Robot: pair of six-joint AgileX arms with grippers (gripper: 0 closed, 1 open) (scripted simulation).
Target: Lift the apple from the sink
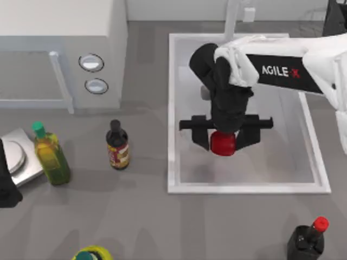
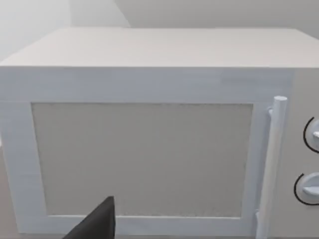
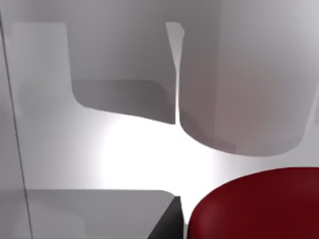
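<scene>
The red apple [image 1: 222, 145] sits between the two dark fingers of my right gripper [image 1: 223, 141], over the pale floor of the white sink [image 1: 172, 108]. The fingers press against its two sides, so the gripper is shut on it. In the right wrist view the apple [image 3: 259, 204] bulges close to the camera above the sink floor [image 3: 144, 149], with shadows cast below it. My left gripper [image 1: 6, 187] stays parked at the table's left edge, facing the microwave [image 2: 144, 154].
A white microwave [image 1: 54, 32] stands at the back left and the faucet [image 1: 233, 16] behind the sink. An oil bottle [image 1: 51, 154] and a dark sauce bottle [image 1: 117, 146] stand left of the sink beside a scale [image 1: 19, 157]. A red-capped dark bottle [image 1: 307, 238] is at front right.
</scene>
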